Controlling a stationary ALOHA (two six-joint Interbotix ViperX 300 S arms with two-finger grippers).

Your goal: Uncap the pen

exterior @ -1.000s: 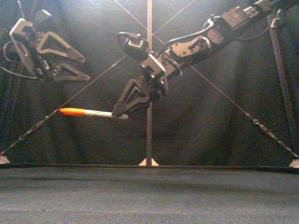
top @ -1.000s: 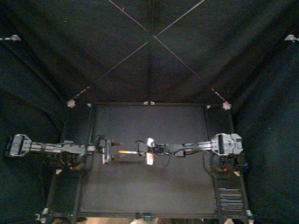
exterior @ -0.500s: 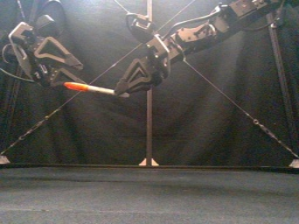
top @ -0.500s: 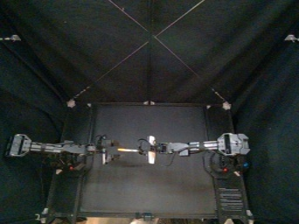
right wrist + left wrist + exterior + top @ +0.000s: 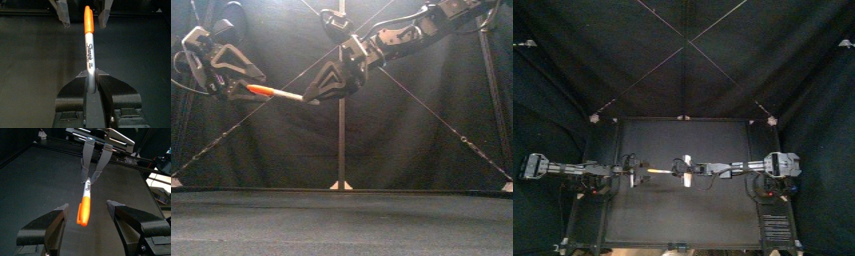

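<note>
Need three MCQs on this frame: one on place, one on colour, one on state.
1. Where is the white marker pen with orange cap? A on the table; B held in the air; C in a cup.
2. Cap colour? A blue; B green; C orange.
3. Left tool? A open; B shut on the cap; C out of view.

Key: B, the right tool grips its barrel in mid-air; C, the front view shows orange; A, its jaws stand apart either side of the cap.
</note>
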